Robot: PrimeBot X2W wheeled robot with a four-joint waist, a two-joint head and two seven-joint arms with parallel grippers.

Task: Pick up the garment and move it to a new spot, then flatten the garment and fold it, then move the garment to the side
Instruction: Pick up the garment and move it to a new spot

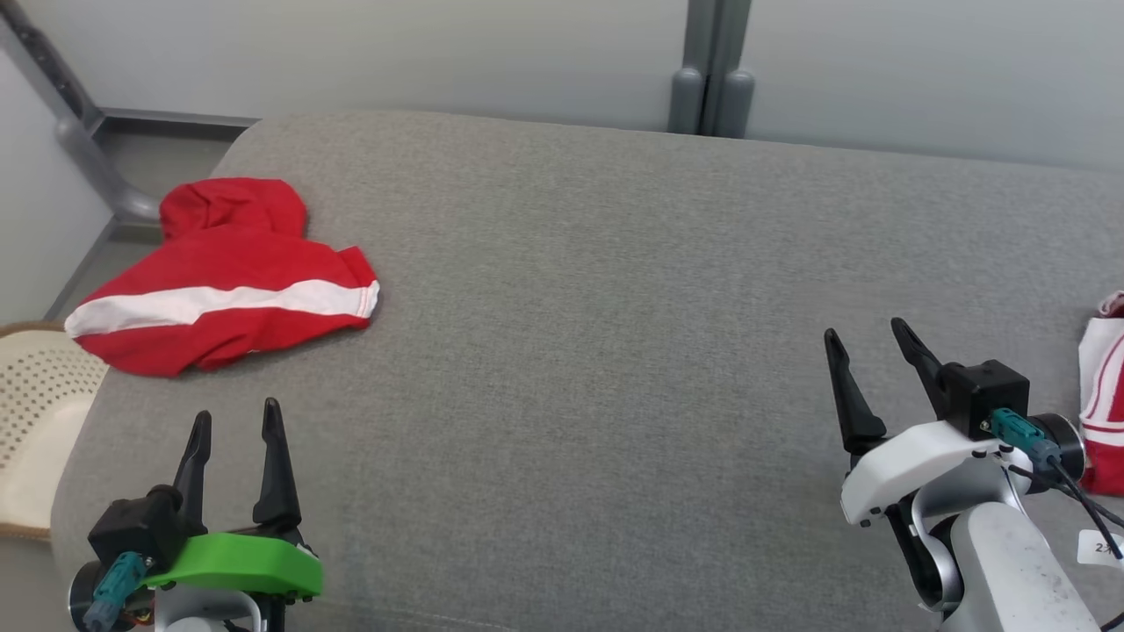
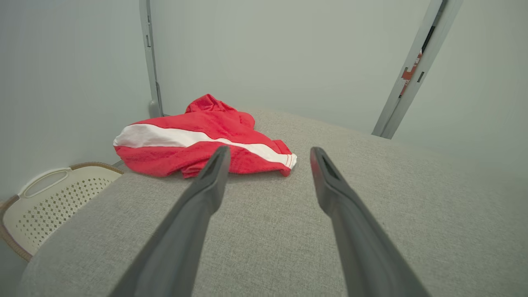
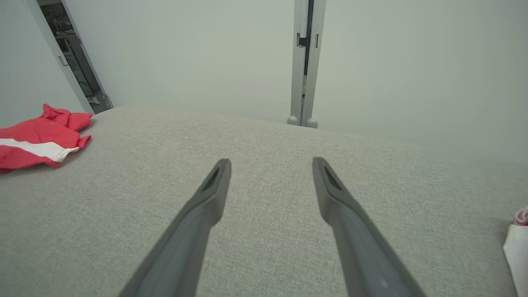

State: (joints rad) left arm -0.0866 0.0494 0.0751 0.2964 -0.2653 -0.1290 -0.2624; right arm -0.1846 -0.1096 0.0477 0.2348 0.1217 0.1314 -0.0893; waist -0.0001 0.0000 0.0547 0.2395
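left hand [image 1: 237,411] and right hand [image 1: 864,329] hover spread and empty over the padded desk [image 1: 615,351]. the red garment [image 1: 224,281] lies bunched near its far left corner, seemingly not yet flattened or folded.

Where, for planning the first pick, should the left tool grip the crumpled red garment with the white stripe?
Likely the rumpled near fold of the red white-striped fabric garment, below the stripe, approached from the near side by the open left tool: that thick edge faces its fingers across the grey cushion.
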